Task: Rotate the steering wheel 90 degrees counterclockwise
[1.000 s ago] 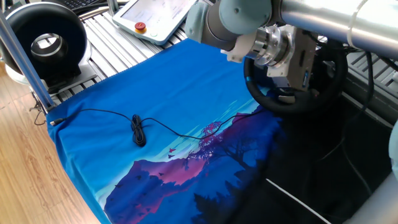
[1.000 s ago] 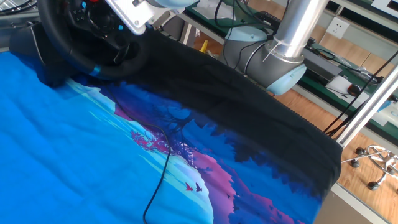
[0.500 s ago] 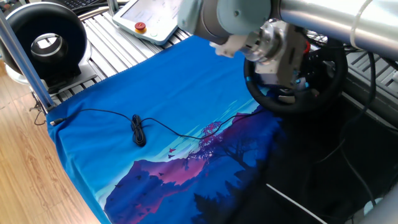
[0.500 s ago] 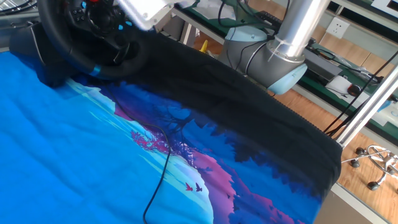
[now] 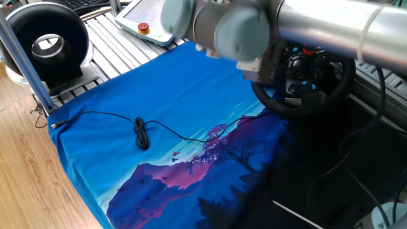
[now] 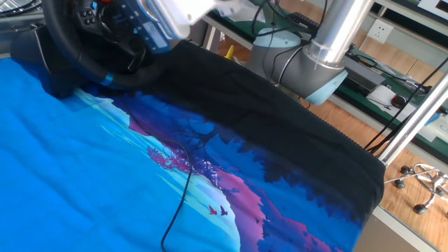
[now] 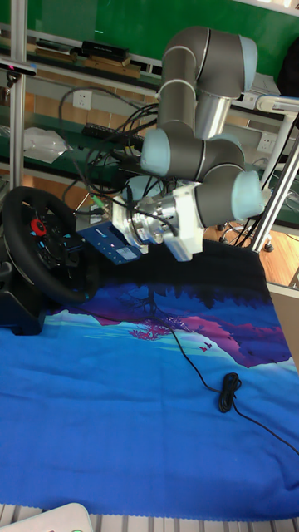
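Note:
The steering wheel stands at the far side of the cloth, a black padded rim around a hub with a red dial and coloured buttons. Its blue stripe sits low on the rim. In the tall fixed view the wheel faces right, and my gripper reaches toward its right rim from the side. The other fixed view shows the gripper blurred near the hub. In one fixed view the arm's wrist hides the fingers. How the jaws stand is unclear, and so is any contact with the rim.
A blue printed cloth covers the table, with a coiled black cable lying on it. At the back left stand a black ring device with a white centre, a white pendant and a metal post. The arm's base rises behind the table.
The wrist has turned and the arm has swung left away from the wheel's hub. The wheel's blue stripe stays in the same place.

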Available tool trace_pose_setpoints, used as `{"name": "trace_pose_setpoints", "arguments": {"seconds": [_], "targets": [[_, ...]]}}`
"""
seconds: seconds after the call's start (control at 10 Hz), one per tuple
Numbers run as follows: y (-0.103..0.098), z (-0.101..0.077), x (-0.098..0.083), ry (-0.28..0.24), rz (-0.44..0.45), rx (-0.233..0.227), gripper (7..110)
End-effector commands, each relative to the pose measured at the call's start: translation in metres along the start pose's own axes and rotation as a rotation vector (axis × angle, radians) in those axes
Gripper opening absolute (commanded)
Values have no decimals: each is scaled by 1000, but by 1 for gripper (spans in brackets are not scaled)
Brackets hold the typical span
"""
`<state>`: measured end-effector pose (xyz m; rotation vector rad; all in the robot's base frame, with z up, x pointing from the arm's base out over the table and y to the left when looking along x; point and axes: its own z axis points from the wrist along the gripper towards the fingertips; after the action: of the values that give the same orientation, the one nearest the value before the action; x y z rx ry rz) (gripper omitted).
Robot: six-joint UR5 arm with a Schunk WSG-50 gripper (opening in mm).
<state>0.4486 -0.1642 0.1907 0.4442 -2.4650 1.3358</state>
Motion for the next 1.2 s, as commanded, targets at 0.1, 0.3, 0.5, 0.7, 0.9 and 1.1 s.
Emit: {"name": "trace_pose_setpoints", "arguments": {"seconds": [0.1,0.3,0.5,0.7,0.9,1.1], "targets": [[-47,-13,-10,-23,30,243,7],[-55,13,-13,7,42,278,7],[-70,35,-16,3,32,310,7],[-80,45,-2,40,-34,275,7],[-80,36,15,79,-80,228,7],[-61,8,31,120,-100,156,7]]}}
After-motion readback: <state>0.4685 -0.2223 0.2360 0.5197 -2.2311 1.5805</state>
